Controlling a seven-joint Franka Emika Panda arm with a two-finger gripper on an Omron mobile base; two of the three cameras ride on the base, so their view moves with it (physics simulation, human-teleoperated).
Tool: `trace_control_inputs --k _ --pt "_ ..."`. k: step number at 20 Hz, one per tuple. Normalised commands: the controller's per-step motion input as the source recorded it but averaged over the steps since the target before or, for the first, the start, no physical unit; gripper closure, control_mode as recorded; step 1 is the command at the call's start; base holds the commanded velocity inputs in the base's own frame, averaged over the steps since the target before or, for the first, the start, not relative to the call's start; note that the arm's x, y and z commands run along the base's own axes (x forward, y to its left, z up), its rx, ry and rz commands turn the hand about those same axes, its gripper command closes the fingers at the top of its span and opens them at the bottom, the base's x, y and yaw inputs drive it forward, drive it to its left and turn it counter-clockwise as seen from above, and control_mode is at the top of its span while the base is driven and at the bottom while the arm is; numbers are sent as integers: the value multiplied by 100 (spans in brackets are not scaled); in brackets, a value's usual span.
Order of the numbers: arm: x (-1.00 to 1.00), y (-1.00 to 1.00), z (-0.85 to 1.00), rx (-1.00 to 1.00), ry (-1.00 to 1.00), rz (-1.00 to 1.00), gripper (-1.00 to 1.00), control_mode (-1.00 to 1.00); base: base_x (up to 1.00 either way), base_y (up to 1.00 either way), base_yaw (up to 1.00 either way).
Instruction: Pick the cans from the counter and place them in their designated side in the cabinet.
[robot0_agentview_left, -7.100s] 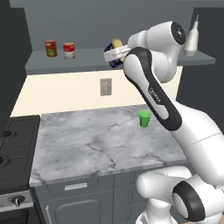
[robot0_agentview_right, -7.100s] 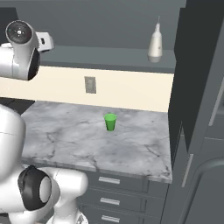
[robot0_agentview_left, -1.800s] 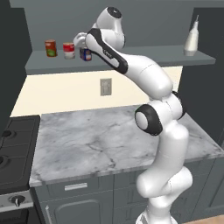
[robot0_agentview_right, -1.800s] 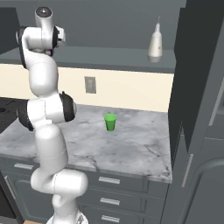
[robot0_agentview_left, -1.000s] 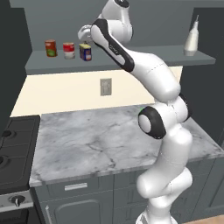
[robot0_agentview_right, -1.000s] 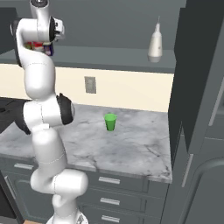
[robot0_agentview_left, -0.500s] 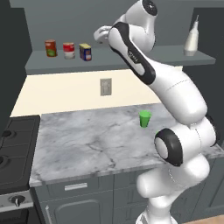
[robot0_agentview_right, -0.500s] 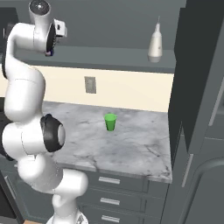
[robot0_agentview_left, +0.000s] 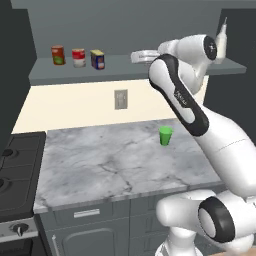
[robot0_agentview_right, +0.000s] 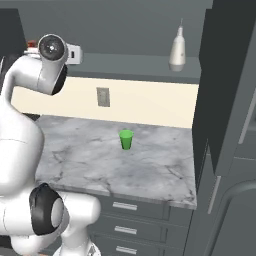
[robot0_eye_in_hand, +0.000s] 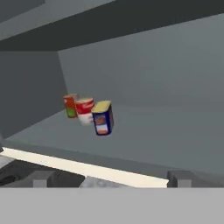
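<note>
Red can with green label (robot0_agentview_left: 58, 55): far left on the cabinet (robot0_agentview_left: 125, 70) shelf, upright, leftmost of a row of three.
Red-and-white can (robot0_agentview_left: 78, 57): just right of it on the shelf, upright, close beside its neighbours.
Dark blue can (robot0_agentview_left: 98, 59): right end of the row, yellow top up, standing free on the shelf; nothing touches it.
Gripper (robot0_agentview_left: 137, 56): up at shelf height, right of the three cans and well apart from them, jaws spread wide and holding nothing; it points left toward the row.
Hand view: the dark blue can (robot0_eye_in_hand: 103, 118) is nearest, the red-and-white can (robot0_eye_in_hand: 85, 111) and the green-labelled one (robot0_eye_in_hand: 70, 105) are farther left behind it, all beyond the finger tips (robot0_eye_in_hand: 40, 179).
Counter (robot0_agentview_left: 110, 165): marble top below the shelf, with a green cup (robot0_agentview_left: 165, 136) standing toward its far right.
White bottle (robot0_agentview_right: 176, 49): upright on the right part of the shelf.
Stove (robot0_agentview_left: 12, 165): at the counter's left end.
</note>
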Motion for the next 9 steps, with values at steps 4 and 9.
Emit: trace_control_inputs --k 4,9 --pt "-83 -43 -8 9 -19 0 -100 -100 0 0 0" --pt "-81 -36 -3 6 -13 0 -100 -100 0 0 0"
